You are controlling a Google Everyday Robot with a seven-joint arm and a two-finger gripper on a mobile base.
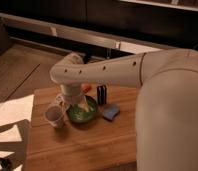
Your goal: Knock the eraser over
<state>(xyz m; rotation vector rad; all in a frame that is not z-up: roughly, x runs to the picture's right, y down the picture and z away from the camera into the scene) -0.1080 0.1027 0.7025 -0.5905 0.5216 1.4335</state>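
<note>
Big white robot arm point(167, 95) reaches over the wooden table point(77, 145), and its gripper point(66, 103) hangs down between a paper cup point(54, 116) on its left and a green bowl point(83, 112) on its right. I cannot tell if the gripper is wide or narrow. Farther right of the gripper, past the bowl, the dark eraser point(101, 93) stands up, apart from it, with a flat blue sponge point(111, 112) near it.

The arm point(117, 70) reaches in from the right, pale and thick, its bulky rear segment filling that side, then bends at a rounded joint point(67, 70) and drops straight down. The gripper point(68, 104) hangs below the short wrist point(69, 91), pointing downward at the arm's far left end.
</note>
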